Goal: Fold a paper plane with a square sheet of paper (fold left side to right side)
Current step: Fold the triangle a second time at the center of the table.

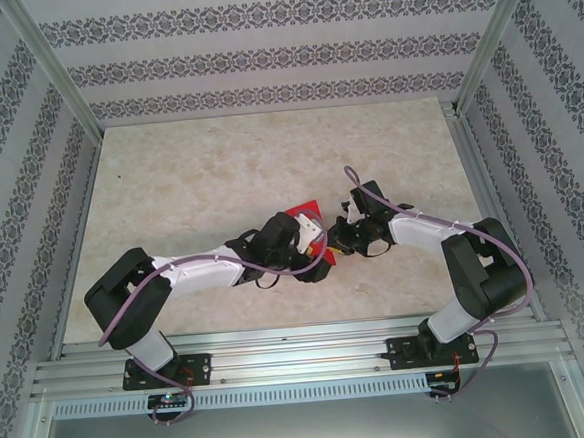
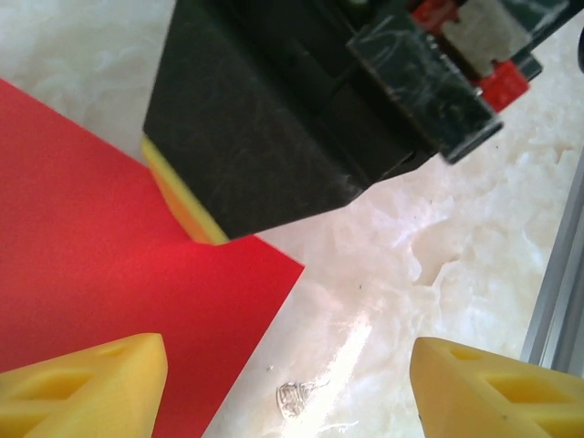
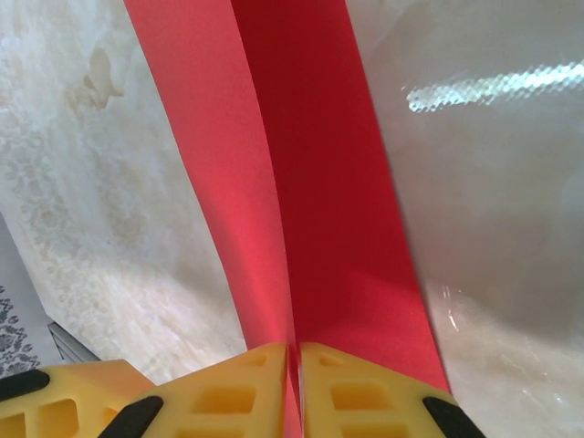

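While the right gripper (image 3: 294,365) clamps the square sheet of paper (image 3: 310,182) at lower centre, the left gripper (image 2: 292,392) stands with jaws apart; one fold seems formed, plane folds outstanding.

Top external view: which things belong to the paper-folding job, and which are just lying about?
Job:
red sheet of paper
right tool, pinched shut on the paper
left tool, open

Not the job, just surroundings:
marble-look table
patterned walls
metal frame
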Robot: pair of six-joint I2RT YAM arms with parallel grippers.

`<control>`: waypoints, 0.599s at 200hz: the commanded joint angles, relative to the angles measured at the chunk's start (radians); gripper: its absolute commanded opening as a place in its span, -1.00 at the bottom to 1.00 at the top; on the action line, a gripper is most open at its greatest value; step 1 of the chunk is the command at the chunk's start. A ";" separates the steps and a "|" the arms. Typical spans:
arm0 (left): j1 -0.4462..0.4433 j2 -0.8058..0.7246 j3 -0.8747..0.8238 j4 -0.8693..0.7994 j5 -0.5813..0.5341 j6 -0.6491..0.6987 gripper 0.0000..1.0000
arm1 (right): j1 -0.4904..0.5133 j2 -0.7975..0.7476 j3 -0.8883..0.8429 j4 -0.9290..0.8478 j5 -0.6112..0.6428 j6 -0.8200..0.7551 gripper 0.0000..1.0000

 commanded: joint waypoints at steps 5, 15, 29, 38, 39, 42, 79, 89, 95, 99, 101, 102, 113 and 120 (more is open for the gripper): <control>-0.036 0.035 0.056 -0.055 -0.118 0.045 0.48 | -0.003 -0.017 0.031 -0.025 -0.030 0.027 -0.75; -0.047 0.043 0.066 -0.066 -0.145 0.049 0.48 | -0.003 -0.017 0.034 -0.030 -0.032 0.032 -0.76; -0.062 0.057 0.088 -0.088 -0.186 0.054 0.49 | -0.002 -0.016 0.039 -0.034 -0.036 0.038 -0.76; -0.073 0.067 0.099 -0.103 -0.216 0.056 0.49 | -0.003 -0.016 0.042 -0.036 -0.036 0.042 -0.75; -0.074 0.068 0.100 -0.104 -0.219 0.056 0.49 | -0.003 -0.016 0.042 -0.036 -0.036 0.043 -0.75; -0.079 0.072 0.104 -0.109 -0.228 0.058 0.49 | -0.003 -0.015 0.043 -0.037 -0.037 0.045 -0.76; -0.113 0.104 0.130 -0.131 -0.314 0.069 0.48 | -0.003 -0.004 0.048 -0.035 -0.047 0.055 -0.73; -0.119 0.109 0.130 -0.126 -0.330 0.069 0.47 | -0.003 0.000 0.048 -0.031 -0.045 0.059 -0.68; -0.122 0.114 0.131 -0.124 -0.339 0.069 0.47 | -0.004 0.003 0.048 -0.028 -0.047 0.064 -0.67; -0.123 0.117 0.131 -0.123 -0.344 0.070 0.47 | -0.004 0.005 0.049 -0.023 -0.047 0.068 -0.66; -0.124 0.118 0.132 -0.121 -0.346 0.070 0.47 | -0.004 0.007 0.049 -0.021 -0.048 0.069 -0.65; -0.124 0.120 0.132 -0.120 -0.347 0.070 0.47 | -0.004 0.009 0.050 -0.020 -0.048 0.069 -0.65; -0.127 0.132 0.138 -0.118 -0.357 0.071 0.45 | -0.004 0.014 0.053 -0.009 -0.053 0.078 -0.62; -0.129 0.140 0.142 -0.122 -0.364 0.072 0.44 | -0.004 0.016 0.054 -0.004 -0.052 0.083 -0.60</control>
